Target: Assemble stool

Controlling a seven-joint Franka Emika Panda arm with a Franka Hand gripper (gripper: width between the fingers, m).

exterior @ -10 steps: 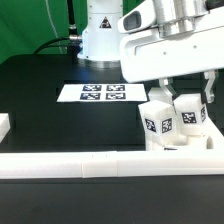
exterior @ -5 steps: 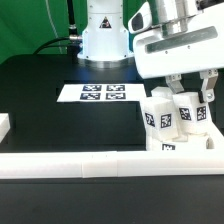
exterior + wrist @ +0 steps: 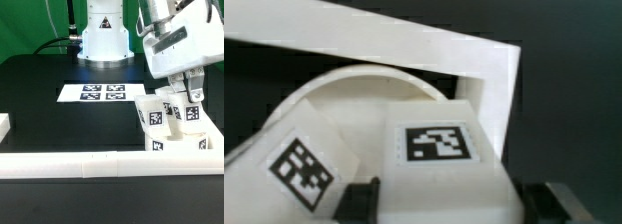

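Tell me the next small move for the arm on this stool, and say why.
Probably keep turning the leg a little further into the round seat. The hand is shut on that leg, which stands on the seat at the exterior view's right, and the hand looks rotated, as if mid-twist. Whether the leg is fully seated cannot be told.

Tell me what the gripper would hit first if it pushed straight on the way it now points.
The gripper is already closed on a white stool leg, so that leg goes first. Straight ahead, the leg would probably press into the round seat under it, though how much gap remains is unclear from these views.
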